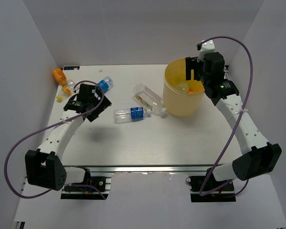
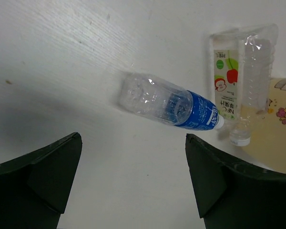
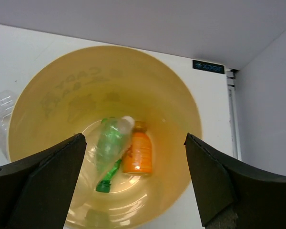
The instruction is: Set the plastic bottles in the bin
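The yellow-orange bin (image 1: 169, 98) stands at the back right. My right gripper (image 1: 194, 74) hovers over it, open and empty. In the right wrist view (image 3: 135, 139) the bin (image 3: 105, 55) holds a clear bottle (image 3: 115, 136) over a green bottle (image 3: 104, 181), and an orange bottle (image 3: 140, 153). My left gripper (image 1: 93, 101) is open and empty above the table; in its wrist view (image 2: 132, 143) a clear blue-labelled bottle (image 2: 174, 104) lies ahead. That bottle (image 1: 131, 114) lies mid-table beside a clear red-green-labelled bottle (image 1: 149, 98), which also shows in the left wrist view (image 2: 238, 81).
Another blue-labelled bottle (image 1: 105, 84) lies just behind my left gripper. Two orange bottles (image 1: 59, 75) (image 1: 66, 89) lie at the back left corner. White walls enclose the table on three sides. The bin's side (image 2: 276, 143) shows at the right of the left wrist view.
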